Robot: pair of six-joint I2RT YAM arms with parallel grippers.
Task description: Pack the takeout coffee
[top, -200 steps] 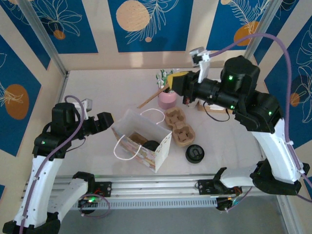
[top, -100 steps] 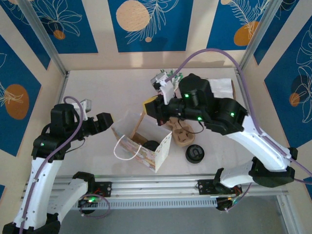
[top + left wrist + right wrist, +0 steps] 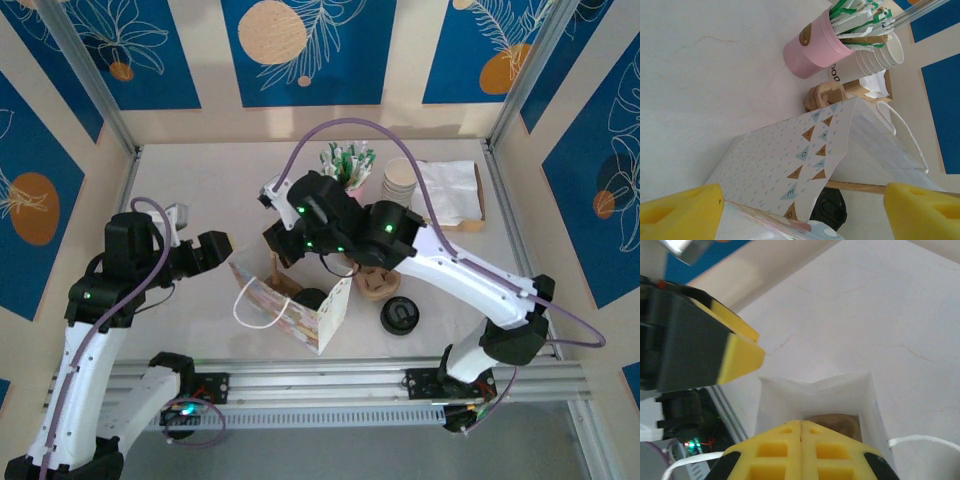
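Pale surface (image 3: 200, 180), walls (image 3: 300, 50) panelled blue and cream on three sides. Takeout coffee (image 3: 312, 297) sits inside paper bag (image 3: 295, 318), black lid showing. Right gripper (image 3: 801, 426) closed above bag mouth. Left gripper (image 3: 222, 250) open beside bag.

Your two arms share white lower links and black joint housings: left arm (image 3: 128, 250) at the left of the top view, right arm (image 3: 470, 278) right of centre. Small green lights (image 3: 388, 228) dot the housings, and a lilac cable (image 3: 345, 121) trails along each. The left gripper (image 3: 802, 212) has recessed yellow fingers (image 3: 682, 210); the right gripper (image 3: 801, 440) has yellow pads (image 3: 775, 455) with square recesses
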